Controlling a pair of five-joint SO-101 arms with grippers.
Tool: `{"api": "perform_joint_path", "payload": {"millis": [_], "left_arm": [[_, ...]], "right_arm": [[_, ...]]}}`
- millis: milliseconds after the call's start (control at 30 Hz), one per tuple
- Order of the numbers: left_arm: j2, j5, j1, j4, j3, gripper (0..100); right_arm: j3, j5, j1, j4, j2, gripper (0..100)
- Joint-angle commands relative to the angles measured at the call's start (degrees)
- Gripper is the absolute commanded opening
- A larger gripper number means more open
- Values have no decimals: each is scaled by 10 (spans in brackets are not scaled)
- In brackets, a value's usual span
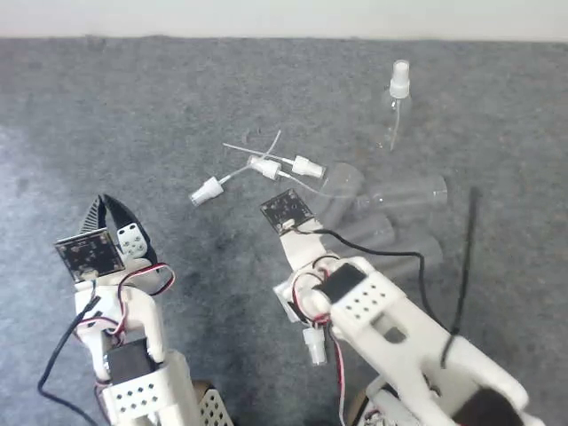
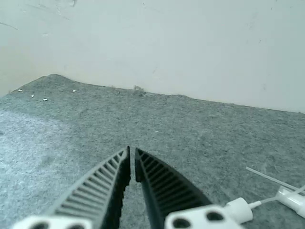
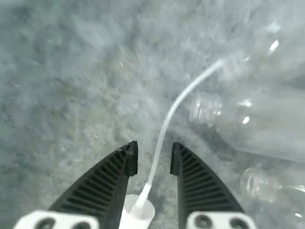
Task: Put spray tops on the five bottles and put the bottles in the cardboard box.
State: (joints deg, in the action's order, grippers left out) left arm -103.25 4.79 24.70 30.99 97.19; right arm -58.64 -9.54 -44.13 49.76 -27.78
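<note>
From above, four clear lying bottles [image 1: 390, 222] make a heap on the grey worktop [image 1: 177, 106]. Their necks are open and none has a top on. A standing bottle [image 1: 396, 106] is just beyond the heap with its sprayer fitted, so I'd judge one of the five is done. Three loose spray tops [image 1: 264, 167] lie beside the heap with their tubes trailing, handy for whichever arm picks them up next. The right arm leans in over the near edge of the heap. The left fingers [image 1: 111, 213] are well apart from the heap and carry nothing.

From the left wrist, those fingers are pressed together tip to tip and empty, pointing over bare worktop toward the wall [image 2: 190, 43]. Two of the loose tops lie off to one side of them, on the heap's side.

From the right wrist, the right fingers [image 3: 124, 167] are clamped on the white head of a held spray top [image 3: 136, 212]. The head sits deep between them, near their roots. Its thin tube [image 3: 167, 124] runs out through the gap, past the fingertips, toward the heap. It passes just beside the threaded neck of the nearest bottle [image 3: 207, 109]. Gripping the head seems meant to let the tube lead into a bottle's mouth. Whether the tube's end has gone into any neck, I cannot tell.
</note>
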Motion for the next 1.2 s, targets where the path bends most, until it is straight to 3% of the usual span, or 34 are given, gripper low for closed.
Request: {"api": "perform_joint_path", "payload": {"millis": [0,167,267,567,767,1000,1167], "left_arm": [[-8,-4,1,3,-7,13],[-8,-4,1,3,-7,13],[-8,-4,1,3,-7,13],[-8,-4,1,3,-7,13],[-8,-4,1,3,-7,13],[-8,-4,1,3,-7,13],[-8,-4,1,3,-7,13]], "right_arm": [[17,-5,-2,-22,50,100],[17,-3,-2,-18,61,87],[19,-3,-2,-22,60,0],[100,-54,58,-22,60,6],[151,-98,60,-22,60,6],[173,-100,60,-10,60,7],[174,-76,59,87,60,147]]}}
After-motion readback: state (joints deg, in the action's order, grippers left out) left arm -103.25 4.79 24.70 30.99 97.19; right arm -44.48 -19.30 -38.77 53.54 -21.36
